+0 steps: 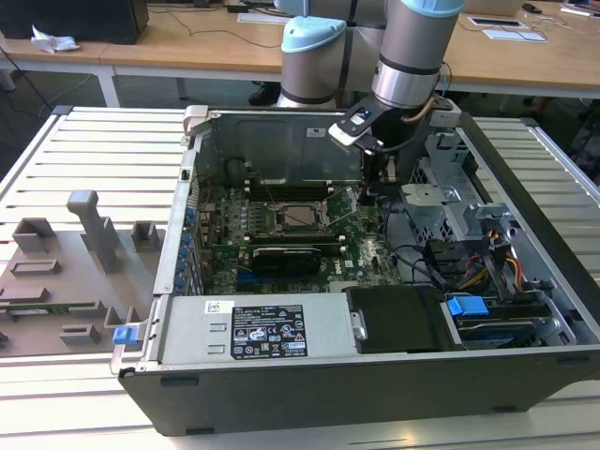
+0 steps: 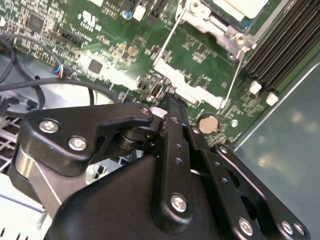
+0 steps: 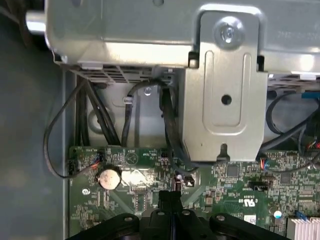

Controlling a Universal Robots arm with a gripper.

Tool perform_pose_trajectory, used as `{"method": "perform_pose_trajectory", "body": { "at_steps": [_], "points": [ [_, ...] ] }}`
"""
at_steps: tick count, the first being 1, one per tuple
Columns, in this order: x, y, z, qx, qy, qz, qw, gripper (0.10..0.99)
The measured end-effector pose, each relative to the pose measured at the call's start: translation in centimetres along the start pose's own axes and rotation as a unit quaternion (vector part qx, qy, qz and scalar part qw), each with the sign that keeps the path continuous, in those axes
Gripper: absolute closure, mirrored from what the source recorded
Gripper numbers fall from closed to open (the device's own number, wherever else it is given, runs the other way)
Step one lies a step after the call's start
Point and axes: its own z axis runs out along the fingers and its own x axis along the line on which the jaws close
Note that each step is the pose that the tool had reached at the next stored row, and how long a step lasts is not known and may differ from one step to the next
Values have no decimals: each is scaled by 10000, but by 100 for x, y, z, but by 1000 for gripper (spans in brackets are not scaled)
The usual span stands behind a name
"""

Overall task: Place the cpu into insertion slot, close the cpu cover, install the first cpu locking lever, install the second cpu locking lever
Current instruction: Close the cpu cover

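Green board below the gripper — fingers together — near the cpu.

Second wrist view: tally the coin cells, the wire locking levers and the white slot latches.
Coin cell: 1
Wire locking levers: 2
White slot latches: 2
Total: 5

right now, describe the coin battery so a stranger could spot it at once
Find the green board, then its edge where the black cables meet it. The battery is the shiny silver disc there, the only coin-shaped part among small dark chips.
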Motion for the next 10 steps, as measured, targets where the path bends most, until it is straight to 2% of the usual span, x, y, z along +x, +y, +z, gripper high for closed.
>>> {"method": "perform_pose_trajectory", "body": {
  "at_steps": [10],
  "points": [
    [4,-139,7,0,0,0,10000,980]
  ]
}}
